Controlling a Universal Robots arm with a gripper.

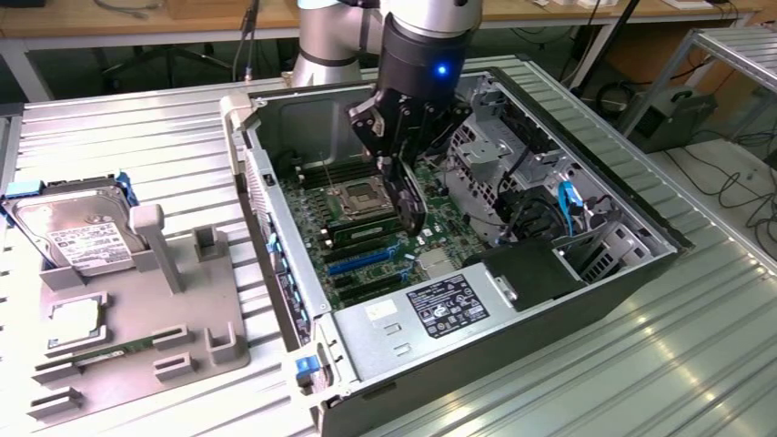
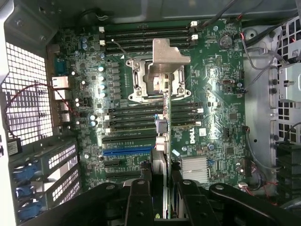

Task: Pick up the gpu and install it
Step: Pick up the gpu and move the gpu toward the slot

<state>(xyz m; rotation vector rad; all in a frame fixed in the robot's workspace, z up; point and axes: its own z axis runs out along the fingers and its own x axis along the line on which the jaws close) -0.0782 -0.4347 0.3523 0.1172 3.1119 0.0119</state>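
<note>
My gripper hangs inside the open computer case and is shut on the gpu, a thin black card held edge-down over the motherboard. In the wrist view the gpu runs edge-on away from between the black fingers, and its pale metal bracket lies over the processor socket. The card hovers above the board, near the blue expansion slot; I cannot tell whether it touches anything.
A silver hard drive stands in a grey fixture at the exterior view's left, with a green memory stick in it. Inside the case are the power supply, drive cage and cables.
</note>
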